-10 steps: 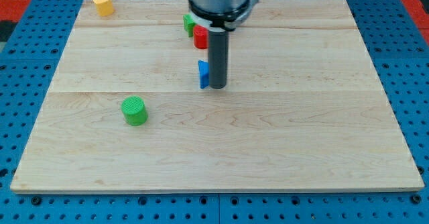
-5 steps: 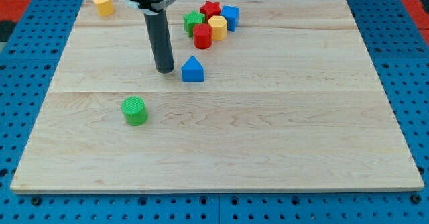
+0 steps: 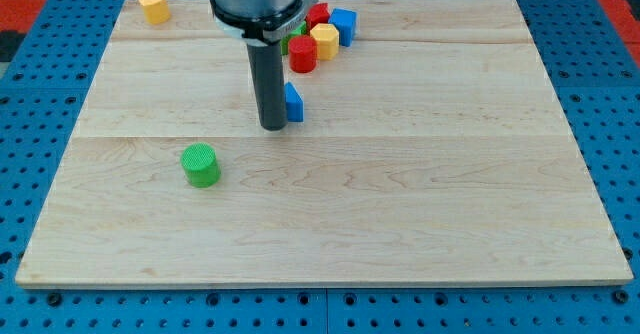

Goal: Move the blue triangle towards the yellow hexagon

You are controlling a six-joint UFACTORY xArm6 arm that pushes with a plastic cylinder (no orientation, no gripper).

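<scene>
Right now my tip [image 3: 272, 127] rests on the wooden surface [image 3: 400, 204], touching the blue triangle [image 3: 293, 104] on its side toward the view's left; the rod hides much of that block, so which way its peak points cannot be told. The blue triangle sits near the middle of the surface, a little toward the view's top. Above it, a cluster holds the yellow hexagon [image 3: 324, 42], a red cylinder [image 3: 303, 55], a red star [image 3: 318, 15], a blue cube [image 3: 343, 24] and a green block [image 3: 289, 44] half hidden by the rod. A green cylinder [image 3: 201, 165] stands apart toward the lower left, and a yellow heart [image 3: 153, 6] lies at the top left corner. No jaws exist on this rod.
</scene>
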